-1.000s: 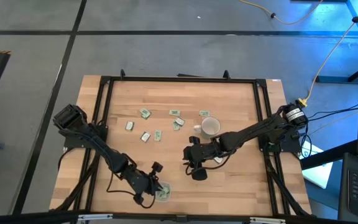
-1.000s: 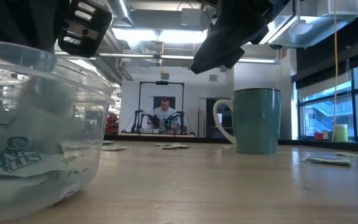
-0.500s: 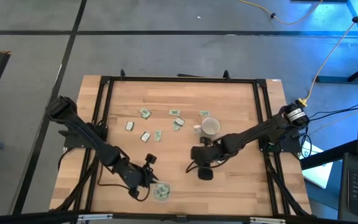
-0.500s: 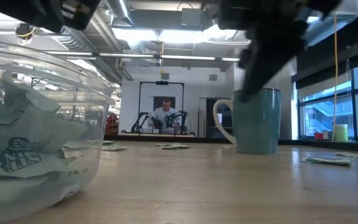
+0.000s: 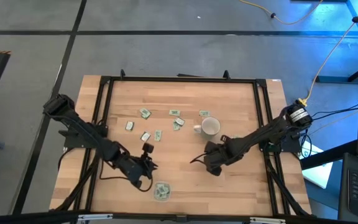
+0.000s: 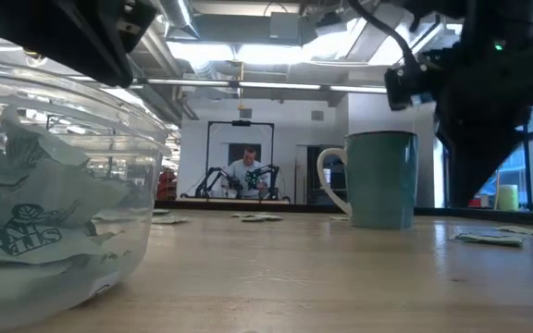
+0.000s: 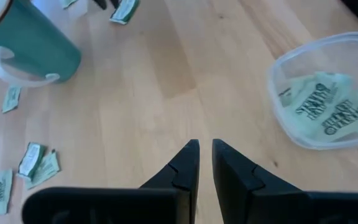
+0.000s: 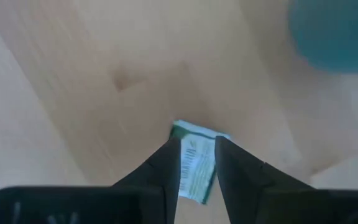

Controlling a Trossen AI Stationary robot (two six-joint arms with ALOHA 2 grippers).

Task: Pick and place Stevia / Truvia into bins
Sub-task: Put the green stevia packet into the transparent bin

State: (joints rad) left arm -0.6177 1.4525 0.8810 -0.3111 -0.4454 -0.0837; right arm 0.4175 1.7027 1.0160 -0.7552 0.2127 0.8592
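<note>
Green-and-white sachets lie scattered flat on the far half of the table (image 5: 146,136) (image 7: 36,165). More of them lie heaped in the clear round dish (image 5: 161,191) (image 6: 54,185) (image 7: 325,93) near the near edge. My left gripper (image 5: 145,155) (image 7: 204,149) hangs empty beyond the dish on its far-left side, its fingers a narrow gap apart. My right gripper (image 5: 211,167) (image 8: 196,146) hovers just above one sachet (image 8: 194,162) lying near the mug. Its fingers are a sachet's width apart and frame that sachet. The low view shows a sachet (image 6: 489,238) flat on the wood under the right arm.
A teal mug with a white inside (image 5: 210,127) (image 6: 378,180) (image 7: 30,37) stands upright just beyond the right gripper. A black frame (image 5: 107,81) runs round the tabletop. Bare wood lies between the two grippers. A person sits far off in the room behind (image 6: 245,166).
My left gripper has risen from over the dish and drawn back toward the far-left. The sachets in the dish have settled. My right gripper has swung toward the table's right, from the middle of the near half to above the sachet beside the mug.
</note>
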